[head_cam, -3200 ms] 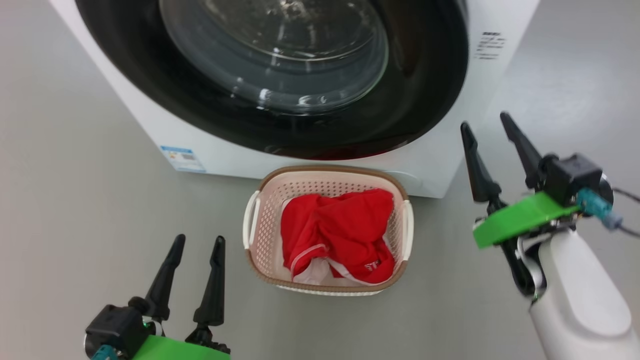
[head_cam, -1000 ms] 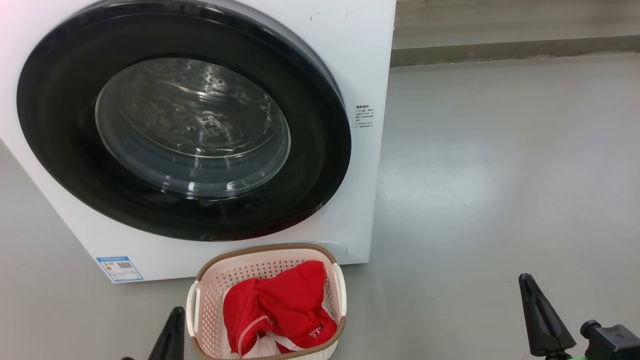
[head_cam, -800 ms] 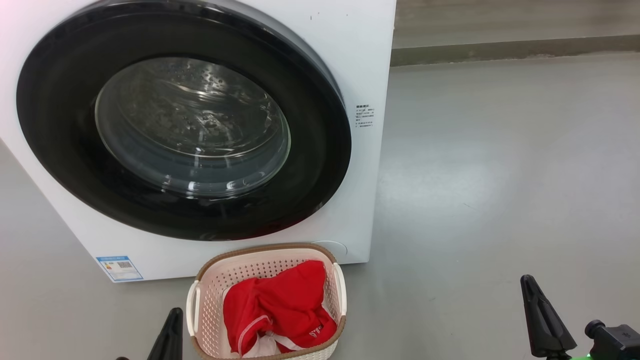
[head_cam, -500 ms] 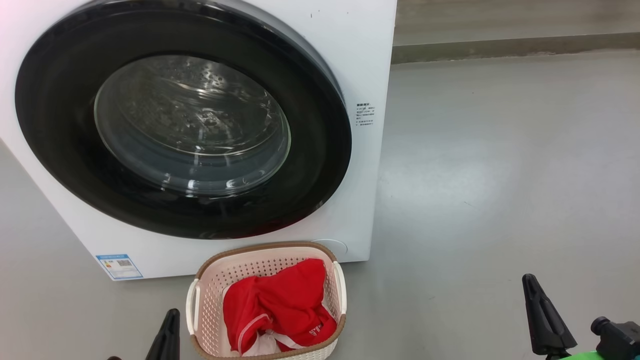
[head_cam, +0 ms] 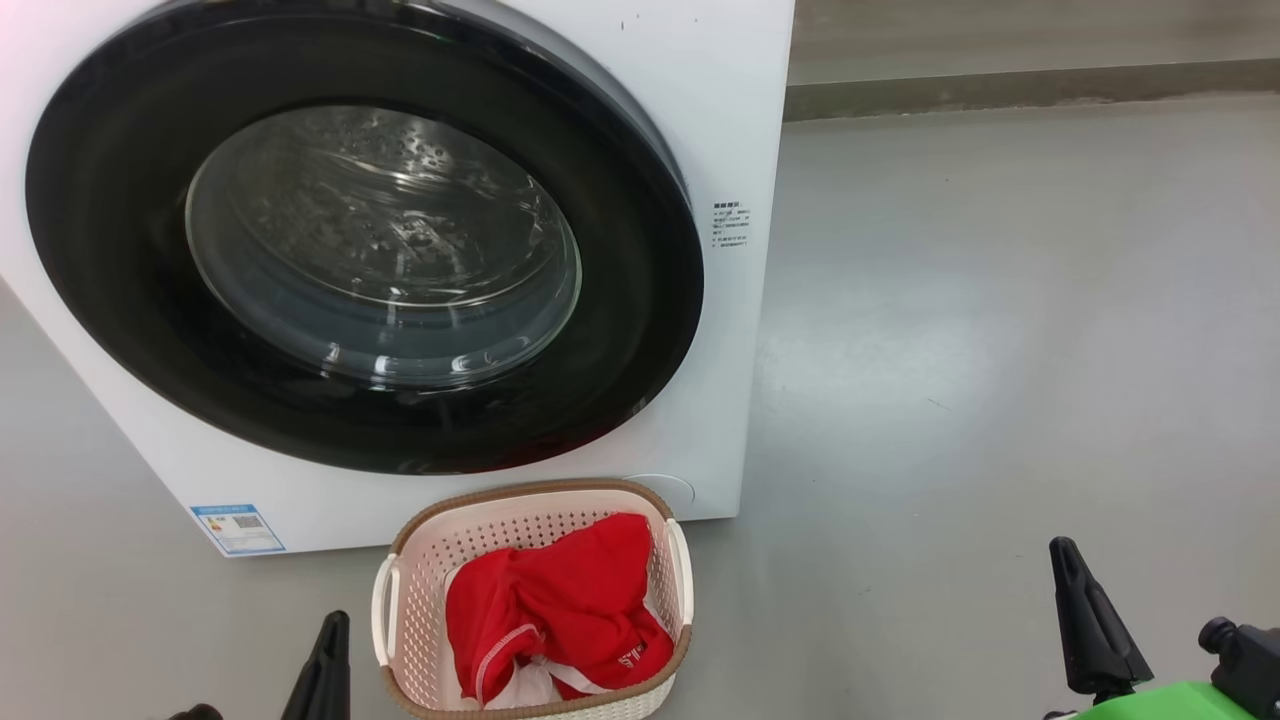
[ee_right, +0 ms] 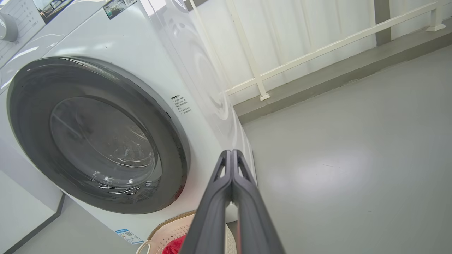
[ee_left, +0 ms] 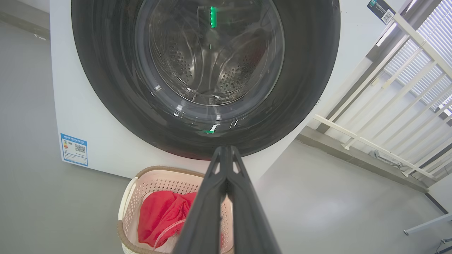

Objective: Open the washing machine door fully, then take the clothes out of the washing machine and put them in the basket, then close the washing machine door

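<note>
Right gripper (ee_right: 232,151) farther right, fingers (ee_right: 212,211) together

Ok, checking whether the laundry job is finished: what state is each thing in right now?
washing machine door: shut against the washing machine.
basket: upright on the floor.
clothes: crumpled inside the basket.
left gripper: fingers shut, empty.
right gripper: fingers shut, empty.

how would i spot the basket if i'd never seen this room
Find the big white washing machine with its round black door. On the grey floor just in front, below the door, sits the basket: small, cream, perforated, brown-rimmed, the only thing holding red clothes.
</note>
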Available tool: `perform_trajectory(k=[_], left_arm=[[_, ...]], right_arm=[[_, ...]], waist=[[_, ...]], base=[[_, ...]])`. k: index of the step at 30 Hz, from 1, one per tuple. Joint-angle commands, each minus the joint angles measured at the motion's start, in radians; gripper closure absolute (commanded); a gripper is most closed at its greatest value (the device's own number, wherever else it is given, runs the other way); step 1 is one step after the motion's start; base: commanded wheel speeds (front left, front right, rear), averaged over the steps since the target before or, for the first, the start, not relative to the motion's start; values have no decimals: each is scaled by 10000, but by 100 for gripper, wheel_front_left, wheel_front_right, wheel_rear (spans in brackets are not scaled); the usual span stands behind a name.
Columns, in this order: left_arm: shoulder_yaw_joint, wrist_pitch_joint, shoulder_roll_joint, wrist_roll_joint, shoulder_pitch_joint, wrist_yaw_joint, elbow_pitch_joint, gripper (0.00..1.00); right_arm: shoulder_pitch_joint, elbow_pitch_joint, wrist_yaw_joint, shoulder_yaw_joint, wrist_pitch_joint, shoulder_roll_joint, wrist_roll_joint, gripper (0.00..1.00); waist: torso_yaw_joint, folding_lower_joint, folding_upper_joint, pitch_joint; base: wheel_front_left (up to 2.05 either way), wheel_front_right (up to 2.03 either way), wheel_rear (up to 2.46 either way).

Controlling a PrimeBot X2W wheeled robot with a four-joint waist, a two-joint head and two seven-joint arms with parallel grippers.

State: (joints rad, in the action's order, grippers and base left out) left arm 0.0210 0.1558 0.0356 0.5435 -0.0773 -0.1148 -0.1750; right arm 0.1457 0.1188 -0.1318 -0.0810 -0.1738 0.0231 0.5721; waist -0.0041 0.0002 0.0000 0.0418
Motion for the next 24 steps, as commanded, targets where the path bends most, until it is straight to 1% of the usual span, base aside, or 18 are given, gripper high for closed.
perform_trajectory(k=[1, 20, 24], left_arm=[[175, -87, 70, 421, 440, -42, 165, 100], [326, -604, 85, 2449, 721, -65, -7, 100], [368, -748, 89, 3013, 799, -72, -55, 100]], right_arm=[[-546, -199, 3, 67, 65, 176, 412, 100], [-934, 86, 5, 63, 562, 249, 2448, 100], [-1043, 166, 5, 58, 704, 266, 3011, 100]], waist=[[2, -1, 0, -10], [9, -1, 0, -97], [12, -1, 0, -121]], base=[[0, 0, 0], [0, 0, 0], [0, 0, 0]])
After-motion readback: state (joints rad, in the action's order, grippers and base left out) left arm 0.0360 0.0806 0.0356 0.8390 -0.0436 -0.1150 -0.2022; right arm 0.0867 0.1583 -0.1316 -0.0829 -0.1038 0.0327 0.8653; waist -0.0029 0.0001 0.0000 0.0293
